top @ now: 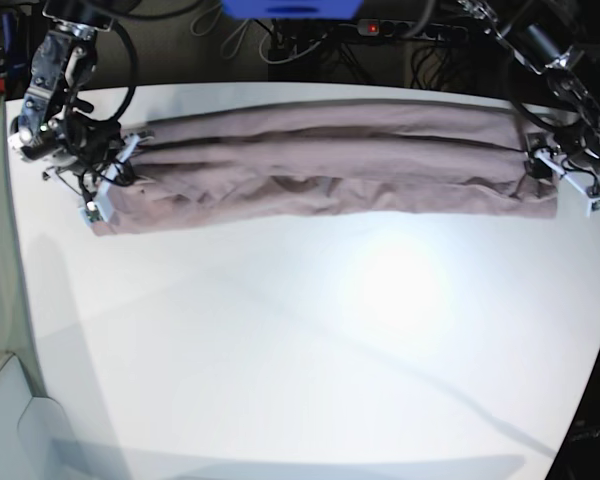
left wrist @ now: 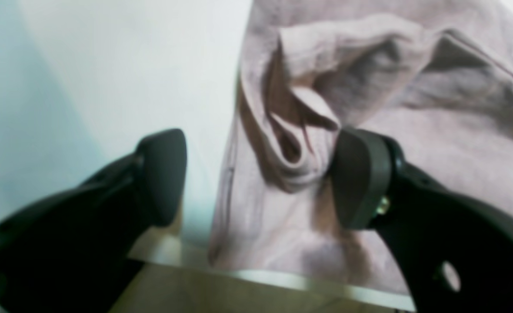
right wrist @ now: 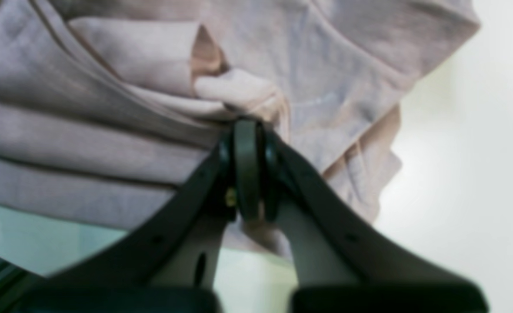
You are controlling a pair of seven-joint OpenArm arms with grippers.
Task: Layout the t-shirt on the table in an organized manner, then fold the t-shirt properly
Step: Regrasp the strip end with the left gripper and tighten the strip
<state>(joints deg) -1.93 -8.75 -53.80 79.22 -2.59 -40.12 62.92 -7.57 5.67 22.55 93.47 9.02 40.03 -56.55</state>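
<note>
The mauve-pink t-shirt (top: 330,165) lies pulled out into a long rumpled band across the far part of the white table (top: 310,350). At the band's left end in the base view, my right gripper (top: 115,182) is shut on a pinch of fabric; the right wrist view shows its fingertips (right wrist: 248,143) closed together on a bunched fold of the t-shirt (right wrist: 108,143). At the band's right end, my left gripper (top: 542,170) stands open. In the left wrist view a puckered fold of the t-shirt (left wrist: 291,143) sits between its fingers (left wrist: 361,178), touching the right pad only.
The table's edge (left wrist: 282,280) runs just below the left gripper, with floor beyond it. Cables and a power strip (top: 380,30) lie behind the table's far edge, under a blue object (top: 290,8). White tabletop stretches in front of the shirt.
</note>
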